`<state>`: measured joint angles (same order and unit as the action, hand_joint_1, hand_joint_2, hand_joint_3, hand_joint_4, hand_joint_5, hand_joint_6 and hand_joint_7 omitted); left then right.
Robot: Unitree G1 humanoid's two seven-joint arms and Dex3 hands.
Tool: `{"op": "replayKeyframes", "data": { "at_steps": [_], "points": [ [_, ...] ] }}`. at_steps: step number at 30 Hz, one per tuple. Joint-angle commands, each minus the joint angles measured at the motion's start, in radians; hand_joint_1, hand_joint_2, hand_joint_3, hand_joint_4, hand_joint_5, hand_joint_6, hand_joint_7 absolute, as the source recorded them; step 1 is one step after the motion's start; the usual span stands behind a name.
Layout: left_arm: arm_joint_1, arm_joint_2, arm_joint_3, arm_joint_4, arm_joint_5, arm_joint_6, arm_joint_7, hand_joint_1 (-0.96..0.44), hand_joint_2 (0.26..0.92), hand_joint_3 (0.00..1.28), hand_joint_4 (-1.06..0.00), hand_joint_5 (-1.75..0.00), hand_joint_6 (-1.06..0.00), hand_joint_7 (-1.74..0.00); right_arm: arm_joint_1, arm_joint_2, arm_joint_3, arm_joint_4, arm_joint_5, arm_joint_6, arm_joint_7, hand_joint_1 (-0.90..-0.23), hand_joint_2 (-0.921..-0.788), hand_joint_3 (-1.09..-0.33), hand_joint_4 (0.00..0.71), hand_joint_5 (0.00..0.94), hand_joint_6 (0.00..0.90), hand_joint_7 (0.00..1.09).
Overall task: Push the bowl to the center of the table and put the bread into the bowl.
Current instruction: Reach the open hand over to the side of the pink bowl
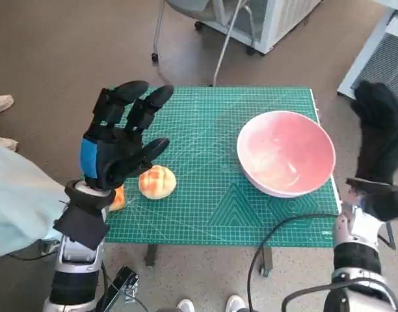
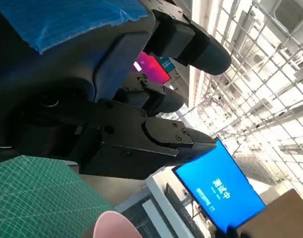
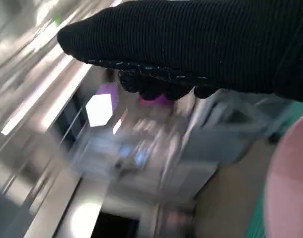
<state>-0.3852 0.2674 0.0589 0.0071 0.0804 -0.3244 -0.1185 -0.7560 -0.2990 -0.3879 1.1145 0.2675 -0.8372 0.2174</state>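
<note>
Above the bread, left robot hand spread wide, empty; right robot hand grip unclear.

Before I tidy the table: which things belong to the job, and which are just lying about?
Job: pink bowl near the table's right edge; two pieces of bread on the green mat, one partly hidden; left hand; right hand.
Lying about: black cable.
</note>
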Motion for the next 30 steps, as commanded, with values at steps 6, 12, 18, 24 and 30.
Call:
{"op": "replayKeyframes", "data": {
  "at_steps": [6,12,18,24,30],
  "points": [
    [0.009,0.007,0.009,-0.032,0.019,0.021,0.014,-0.16,0.921,0.18,-0.31,-0.45,-0.20,-0.88,-0.005,0.017,-0.036,0.130,0.010,0.093,-0.038,-0.542,-0.921,-0.781,0.335,0.000,0.080,0.64],
    [0.007,0.006,0.008,-0.028,0.028,0.022,0.020,-0.16,0.921,0.17,-0.31,-0.45,-0.19,-0.88,-0.010,0.030,-0.026,0.172,-0.016,0.172,-0.082,-0.512,-0.921,-0.811,0.298,0.000,0.124,0.53],
    [0.009,0.004,0.008,-0.031,0.035,0.023,0.023,-0.16,0.921,0.17,-0.31,-0.45,-0.19,-0.88,-0.019,0.053,-0.019,0.193,-0.022,0.253,-0.088,-0.514,-0.921,-0.795,0.288,0.000,0.197,0.41],
    [0.021,0.006,0.013,-0.052,0.037,0.031,0.023,-0.16,0.921,0.17,-0.31,-0.46,-0.19,-0.89,-0.032,0.095,-0.030,0.201,-0.003,0.334,-0.055,-0.537,-0.921,-0.784,0.269,0.000,0.209,0.38],
    [0.042,0.011,0.024,-0.089,0.029,0.046,0.019,-0.16,0.921,0.17,-0.30,-0.51,-0.18,-0.92,-0.058,0.136,-0.074,0.204,0.043,0.399,-0.024,-0.515,-0.921,-0.781,0.255,0.001,0.200,0.37]
  ]
}}
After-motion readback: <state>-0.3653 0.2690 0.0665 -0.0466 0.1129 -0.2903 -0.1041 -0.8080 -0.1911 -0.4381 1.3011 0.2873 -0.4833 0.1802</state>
